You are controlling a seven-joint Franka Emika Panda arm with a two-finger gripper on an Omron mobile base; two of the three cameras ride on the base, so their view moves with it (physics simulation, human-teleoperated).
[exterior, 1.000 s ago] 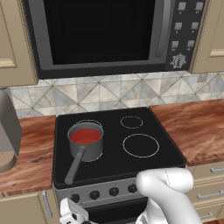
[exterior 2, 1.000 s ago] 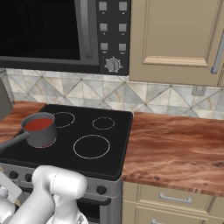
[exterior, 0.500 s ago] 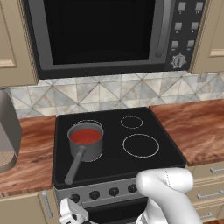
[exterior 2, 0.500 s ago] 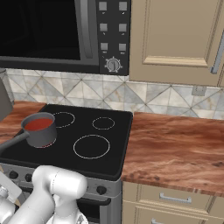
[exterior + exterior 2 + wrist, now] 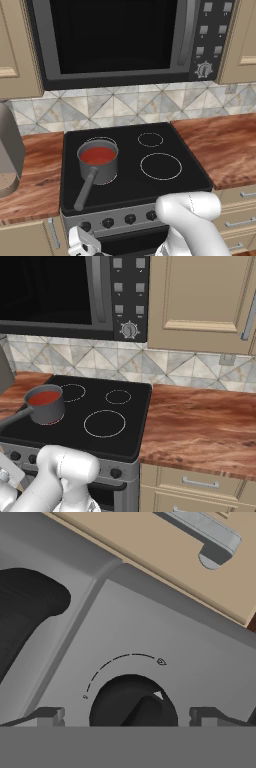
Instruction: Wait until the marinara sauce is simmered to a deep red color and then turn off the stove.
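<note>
A small grey long-handled saucepan [image 5: 98,167] stands on the front left burner of the stove [image 5: 165,187], a black glass cooktop. The marinara sauce [image 5: 97,156] in it is a flat red surface, also seen from the other side as the marinara sauce [image 5: 44,398]. My gripper [image 5: 127,716] hangs low before the grey front panel [image 5: 165,637], open. Its two fingertips [image 5: 47,716] stand either side of a black knob [image 5: 134,704] without touching it. The knob's white pointer sits at its upper right. A row of black knobs [image 5: 130,218] lines the panel.
A big black-windowed microwave [image 5: 115,40] hangs above the cooktop. Wooden counter [image 5: 200,421] runs to the right, with beige drawers [image 5: 200,483] below. A grey appliance [image 5: 9,150] stands on the left counter. A drawer handle [image 5: 210,537] lies beside the panel.
</note>
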